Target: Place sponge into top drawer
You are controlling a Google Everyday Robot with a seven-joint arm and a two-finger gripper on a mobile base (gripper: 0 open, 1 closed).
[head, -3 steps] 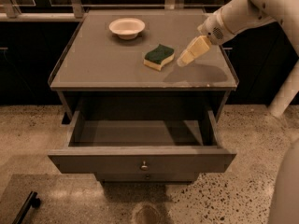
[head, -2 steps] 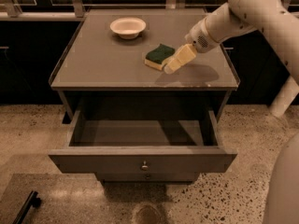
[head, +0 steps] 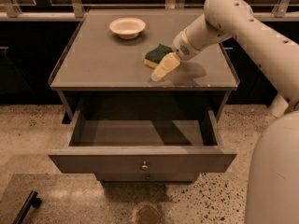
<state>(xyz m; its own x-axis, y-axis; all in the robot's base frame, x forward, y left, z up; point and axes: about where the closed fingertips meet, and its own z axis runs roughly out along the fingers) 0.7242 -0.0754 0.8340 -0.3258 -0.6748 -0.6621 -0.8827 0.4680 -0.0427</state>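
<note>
The sponge (head: 156,55), dark green on top with a pale yellow layer beneath, lies flat on the cabinet's top, right of centre. My gripper (head: 163,69) is low over the top at the sponge's front right corner, covering part of it and pointing front-left. Whether it touches the sponge cannot be told. The top drawer (head: 142,160) is pulled out wide below the cabinet top. Its grey front panel carries a small round knob (head: 144,164), and its inside shows nothing in it.
A white bowl (head: 127,27) stands at the back left of the grey cabinet top (head: 93,64). The lower drawer front (head: 147,176) sits shut under the open one. My white arm (head: 243,27) reaches in from the right, and my base fills the lower right corner.
My gripper has moved left and toward the front, from right of the sponge to its front right corner. The sponge and drawer have not moved.
</note>
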